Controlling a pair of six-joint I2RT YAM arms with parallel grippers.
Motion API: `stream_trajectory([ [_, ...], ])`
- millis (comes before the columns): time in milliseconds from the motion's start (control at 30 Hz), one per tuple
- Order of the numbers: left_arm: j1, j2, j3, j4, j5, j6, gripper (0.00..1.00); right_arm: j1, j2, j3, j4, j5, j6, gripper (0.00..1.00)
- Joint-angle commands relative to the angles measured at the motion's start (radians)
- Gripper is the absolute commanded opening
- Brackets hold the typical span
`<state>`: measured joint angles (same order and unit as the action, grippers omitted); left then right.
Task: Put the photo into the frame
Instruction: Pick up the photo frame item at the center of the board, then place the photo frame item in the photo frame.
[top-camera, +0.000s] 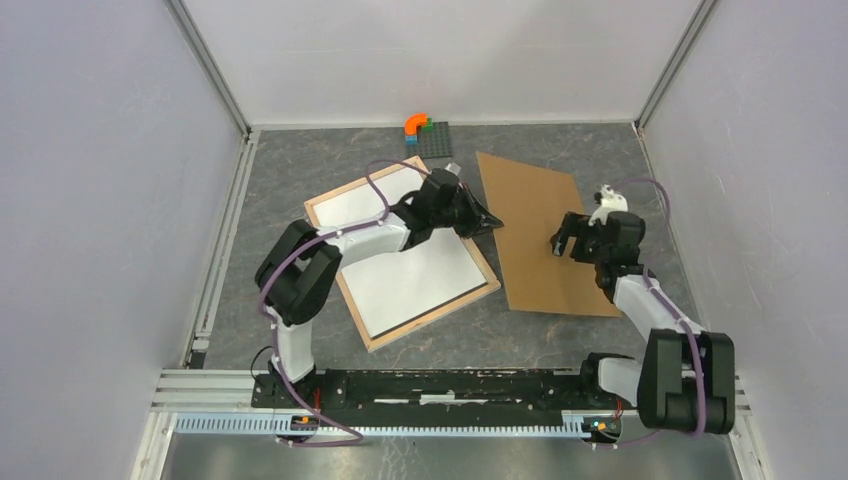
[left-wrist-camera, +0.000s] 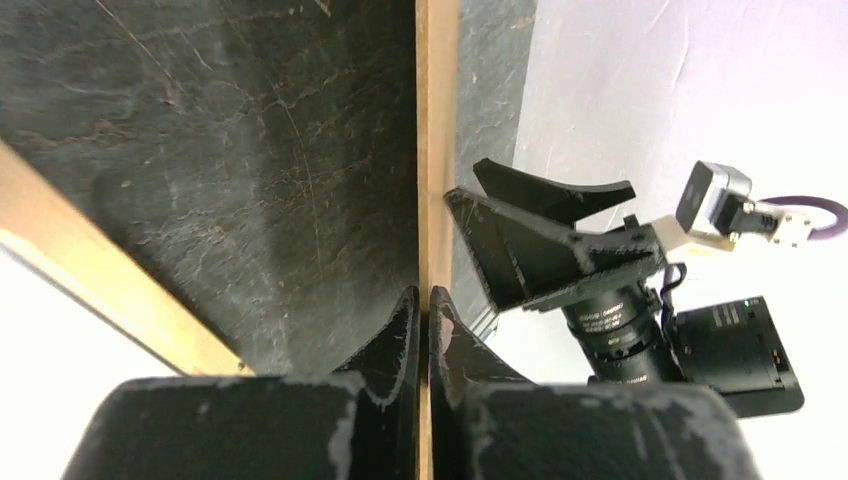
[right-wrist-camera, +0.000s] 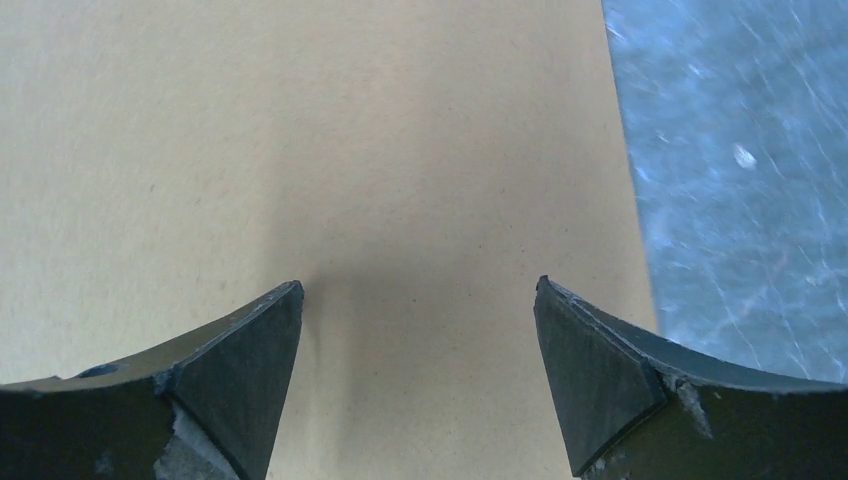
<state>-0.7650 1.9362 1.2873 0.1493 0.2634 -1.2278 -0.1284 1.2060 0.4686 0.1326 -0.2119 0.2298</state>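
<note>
The pale wood frame (top-camera: 434, 316) lies flat at centre-left, its inside filled by a plain white surface (top-camera: 410, 270). The photo's printed face shows in no view. The plain brown backing board (top-camera: 540, 265) lies to the frame's right. My left gripper (top-camera: 492, 224) is shut on the board's left edge; in the left wrist view the board (left-wrist-camera: 436, 150) runs edge-on between the closed fingers of the gripper (left-wrist-camera: 424, 295). My right gripper (top-camera: 560, 243) is open and empty just above the board (right-wrist-camera: 350, 150), its jaws (right-wrist-camera: 420, 300) wide apart.
A small dark plate with orange, green and blue toy bricks (top-camera: 425, 127) stands at the back wall. White walls close in the dark stone-patterned table (top-camera: 560, 160) on three sides. A frame rail (left-wrist-camera: 110, 290) and the right arm's fingers (left-wrist-camera: 540, 240) show in the left wrist view.
</note>
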Motion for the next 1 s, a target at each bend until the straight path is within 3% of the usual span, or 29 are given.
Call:
stream_trajectory([
  [0, 0.054, -0.181, 0.006, -0.11, 0.04, 0.137, 0.02, 0.185, -0.108, 0.093, -0.159, 0.117, -0.137, 0.92],
  [100, 0.082, -0.248, -0.01, -0.201, 0.04, 0.165, 0.02, 0.328, -0.163, 0.142, -0.242, 0.139, -0.149, 0.91],
  [367, 0.145, -0.346, -0.059, -0.244, 0.081, 0.167, 0.02, 0.738, -0.294, 0.281, -0.44, 0.217, -0.197, 0.92],
  [533, 0.147, -0.358, -0.063, -0.254, 0.088, 0.151, 0.02, 0.939, -0.282, 0.406, -0.534, 0.36, -0.017, 0.91],
  [700, 0.147, -0.369, -0.078, -0.252, 0.088, 0.127, 0.02, 1.202, -0.181, 0.55, -0.671, 0.685, 0.059, 0.91],
  [833, 0.147, -0.393, -0.098, -0.261, 0.069, 0.105, 0.02, 1.334, -0.043, 0.638, -0.834, 0.987, 0.183, 0.87],
  [967, 0.148, -0.398, -0.097, -0.27, 0.078, 0.087, 0.02, 1.415, 0.062, 0.699, -0.96, 1.175, 0.313, 0.8],
])
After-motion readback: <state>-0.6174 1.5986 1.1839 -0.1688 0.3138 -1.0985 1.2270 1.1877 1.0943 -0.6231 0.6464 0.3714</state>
